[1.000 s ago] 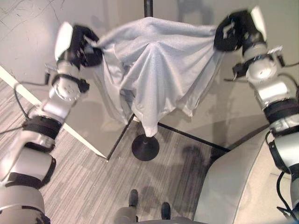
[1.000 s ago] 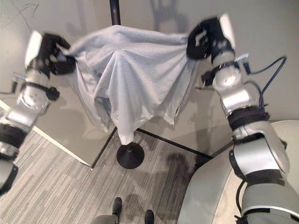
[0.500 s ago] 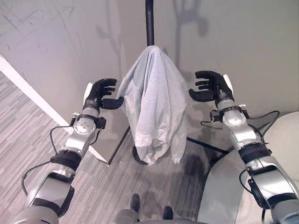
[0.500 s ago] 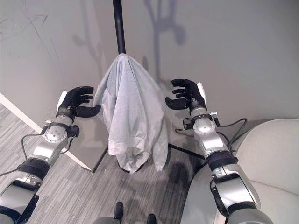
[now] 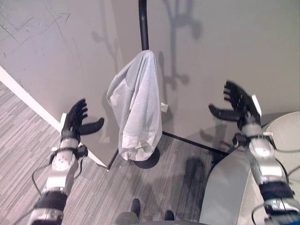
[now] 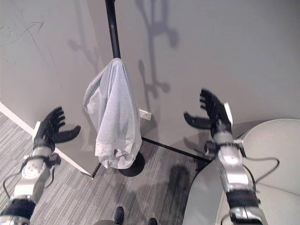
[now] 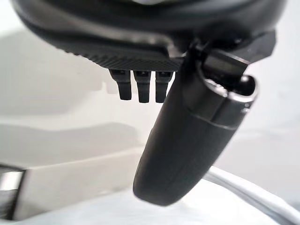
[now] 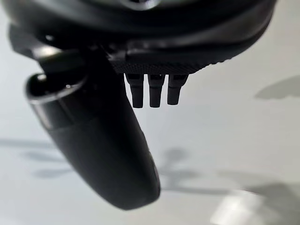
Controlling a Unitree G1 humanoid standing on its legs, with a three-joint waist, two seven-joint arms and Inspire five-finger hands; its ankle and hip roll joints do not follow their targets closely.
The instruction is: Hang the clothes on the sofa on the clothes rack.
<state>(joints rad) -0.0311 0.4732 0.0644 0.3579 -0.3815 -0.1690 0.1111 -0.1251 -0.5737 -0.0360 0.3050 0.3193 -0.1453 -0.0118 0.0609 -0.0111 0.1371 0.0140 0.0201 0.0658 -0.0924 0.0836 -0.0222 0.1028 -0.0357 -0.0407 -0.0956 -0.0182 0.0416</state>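
Grey garment (image 5: 137, 105) hangs on the clothes rack (image 5: 143, 23), draped from a point on the black upright pole, folds falling down towards the round black base (image 5: 149, 159). Lower hem bunches just above the base. Nothing holds the cloth; it hangs free between the two hands.

Left hand (image 5: 76, 121) is up at the garment's left, apart from it, a clear gap between thumb and cloth. Fingers straight & spread, thumb out sideways towards the garment. Holds nothing. Left wrist view: fingers (image 7: 138, 87) extended in a row, thumb out beside them, pale wall past them.

Right hand (image 5: 240, 105) is up at the garment's right, well apart from it, farther off than the left. Fingers straight & fanned, thumb pointing back towards the rack. Empty too. Right wrist view: fingers (image 8: 152, 89) straight, thumb out alongside, plain wall behind.

Both hands sit roughly level w/ the garment's lower half, palms facing in at it from either side.

Rack stands in front of a grey wall (image 5: 225, 42); a black bar (image 5: 192, 142) runs along the floor from the base towards the right. Pale sofa (image 5: 234, 187) at lower right, under the right arm. Striped grey floor (image 5: 103, 192) below; white skirting strip (image 5: 28, 96) runs diagonally at left.
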